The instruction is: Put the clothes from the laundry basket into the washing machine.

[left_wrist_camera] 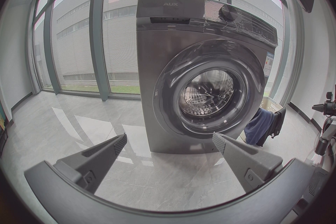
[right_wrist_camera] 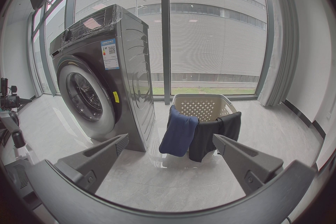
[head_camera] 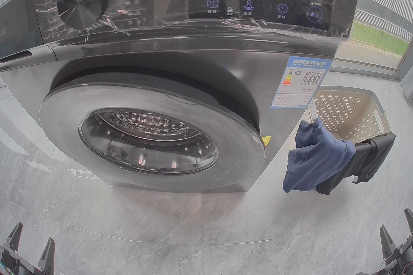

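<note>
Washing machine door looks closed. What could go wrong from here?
The door is shut, so clothes carried over first would have no way in. The blue garment and black garment overlap on the laundry basket rim, so the right claw may drag both or drop one.

The washing machine has a smooth grey body with a soft metallic shine. Wrinkled clear plastic film lies over its upper front. The door window is glossy glass. The laundry basket is matt beige perforated plastic. The blue garment and black garment are soft matt cloth. The floor is polished and looks like stone.
</note>
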You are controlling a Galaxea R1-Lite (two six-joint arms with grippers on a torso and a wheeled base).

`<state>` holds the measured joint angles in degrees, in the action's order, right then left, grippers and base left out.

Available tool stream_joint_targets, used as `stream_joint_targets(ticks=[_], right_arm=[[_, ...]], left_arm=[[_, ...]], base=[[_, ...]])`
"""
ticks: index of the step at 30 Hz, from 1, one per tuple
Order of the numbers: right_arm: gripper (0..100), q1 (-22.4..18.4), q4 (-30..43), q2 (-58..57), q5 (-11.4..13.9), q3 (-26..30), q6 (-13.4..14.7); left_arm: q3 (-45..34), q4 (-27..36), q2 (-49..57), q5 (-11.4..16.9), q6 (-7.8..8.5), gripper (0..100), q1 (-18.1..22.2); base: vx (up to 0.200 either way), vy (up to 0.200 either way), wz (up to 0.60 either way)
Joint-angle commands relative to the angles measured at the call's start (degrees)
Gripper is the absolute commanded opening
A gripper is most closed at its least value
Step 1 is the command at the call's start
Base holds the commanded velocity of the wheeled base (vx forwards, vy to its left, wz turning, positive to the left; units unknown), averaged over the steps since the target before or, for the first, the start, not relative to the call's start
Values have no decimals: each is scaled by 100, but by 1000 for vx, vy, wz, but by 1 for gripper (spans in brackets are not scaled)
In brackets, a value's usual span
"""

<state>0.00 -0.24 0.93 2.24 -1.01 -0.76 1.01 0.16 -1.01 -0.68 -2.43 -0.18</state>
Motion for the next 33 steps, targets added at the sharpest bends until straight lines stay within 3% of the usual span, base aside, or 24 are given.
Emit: stream_joint_targets(ticks=[1,13,33], right_arm=[[100,0,-2,-93,4,101,-4],[100,0,-2,-93,4,101,-4],[100,0,-2,-93,4,101,-4]], left_arm=[[-92,2,84,-2,-4,100,1],[-92,2,84,-2,-4,100,1],[-92,2,84,-2,-4,100,1]], base=[[0,200,0],[0,200,0],[0,0,0]])
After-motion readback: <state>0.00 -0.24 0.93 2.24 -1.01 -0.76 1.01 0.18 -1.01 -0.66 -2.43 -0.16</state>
